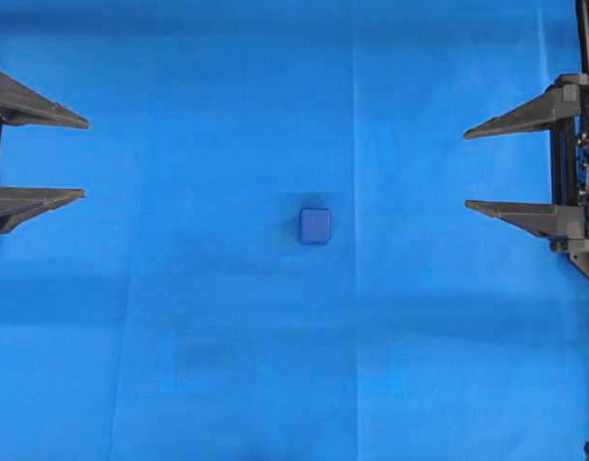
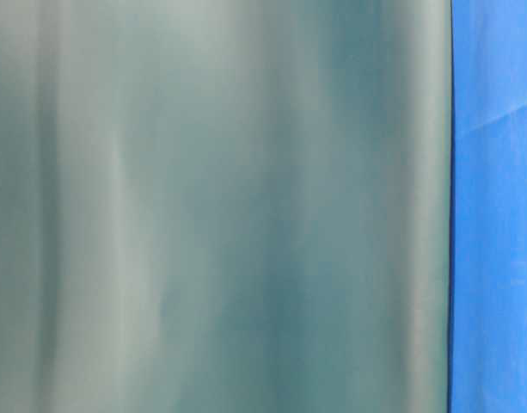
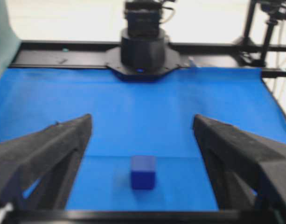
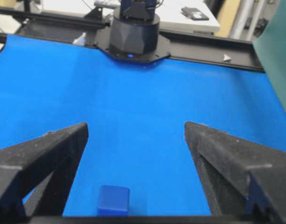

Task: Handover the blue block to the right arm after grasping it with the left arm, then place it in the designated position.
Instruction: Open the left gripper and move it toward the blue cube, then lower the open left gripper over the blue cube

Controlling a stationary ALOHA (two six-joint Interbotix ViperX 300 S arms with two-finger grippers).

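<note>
We see one thing standing on the blue cloth: the small blue block, just right of the frame's centre, with open cloth on every side of it. At the left edge the left gripper stands with fingers spread, and the right gripper likewise at the right edge, both well apart from the block.

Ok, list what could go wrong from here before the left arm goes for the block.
1. The blue block sits mid-cloth, apart from both open grippers; the left gripper has a long reach, and an off-centre approach could nudge the small cube aside.
2. Dark blue on the bright blue cloth gives weak contrast, so aiming may be off.
3. The table-level view is blocked by a blurred teal surface, so the right gripper handover height would be hard to check.
</note>
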